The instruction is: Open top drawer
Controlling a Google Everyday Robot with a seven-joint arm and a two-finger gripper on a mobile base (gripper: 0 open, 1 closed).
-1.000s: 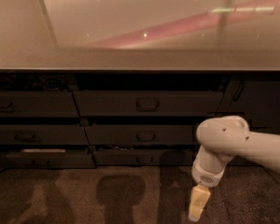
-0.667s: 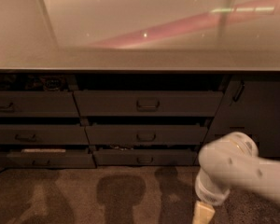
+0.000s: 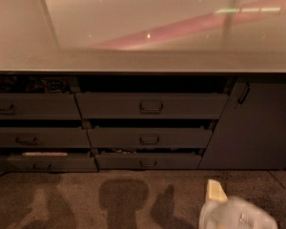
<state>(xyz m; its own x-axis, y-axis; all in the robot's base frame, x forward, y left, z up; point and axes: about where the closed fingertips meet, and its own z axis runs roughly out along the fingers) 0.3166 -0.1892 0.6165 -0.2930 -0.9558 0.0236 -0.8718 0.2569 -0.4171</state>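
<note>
The top drawer point(image 3: 151, 106) is the wide dark grey front in the middle bank, just under the counter, with a small loop handle point(image 3: 151, 107) at its centre. A dark gap shows between its top edge and the counter. None of its inner tray shows. My gripper point(image 3: 215, 191) is low at the bottom right, over the floor, well below and to the right of the handle and touching nothing. Only its pale yellowish tip shows, above the blurred white wrist point(image 3: 238, 216).
Two shorter drawer fronts point(image 3: 149, 139) lie under the top drawer. A narrower bank of drawers point(image 3: 33, 107) stands to the left and a dark cabinet door point(image 3: 257, 128) to the right. A pale glossy counter point(image 3: 143, 61) overhangs them. Brown carpet point(image 3: 86, 199) lies in front.
The arm has sunk toward the bottom edge of the view. The gripper's pale tip now shows above the white wrist instead of below it. The drawers have not moved.
</note>
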